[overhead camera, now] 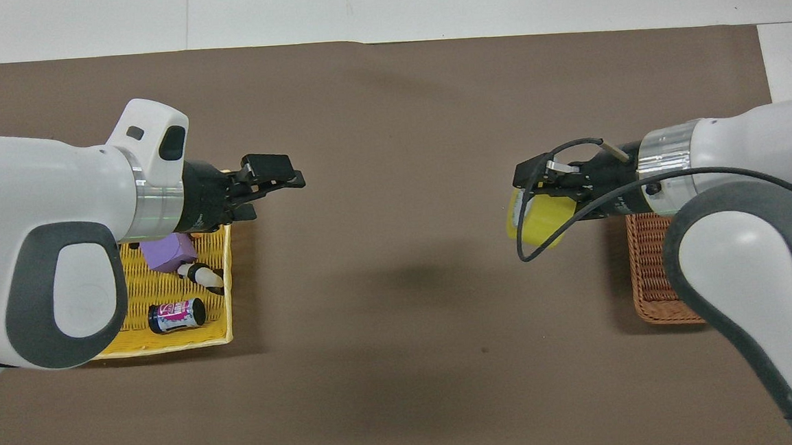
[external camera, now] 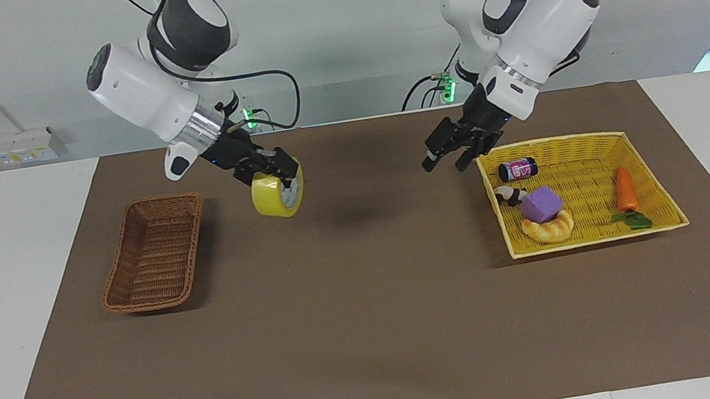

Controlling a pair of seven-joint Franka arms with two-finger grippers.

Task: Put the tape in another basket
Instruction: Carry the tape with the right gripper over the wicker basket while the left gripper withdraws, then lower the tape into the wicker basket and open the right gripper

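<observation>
The yellow tape (external camera: 278, 200) (overhead camera: 537, 219) hangs in the air, with my right gripper (external camera: 281, 175) (overhead camera: 529, 181) shut on its wall. It is over the brown mat, a short way from the dark-brown wicker basket (external camera: 154, 253) (overhead camera: 653, 289) toward the table's middle. That basket holds nothing and stands at the right arm's end of the table. My left gripper (external camera: 445, 163) (overhead camera: 277, 192) is open and holds nothing. It hovers by the far inner corner of the yellow basket (external camera: 547, 142) (overhead camera: 228, 294), at the left arm's end.
The yellow basket holds a small can (external camera: 517, 169) (overhead camera: 177, 315), a purple block (external camera: 541, 204) (overhead camera: 164, 252), a croissant toy (external camera: 548, 230), a carrot (external camera: 625, 191) and a small black-and-white toy (external camera: 508, 194). A brown mat (external camera: 371, 309) covers the table.
</observation>
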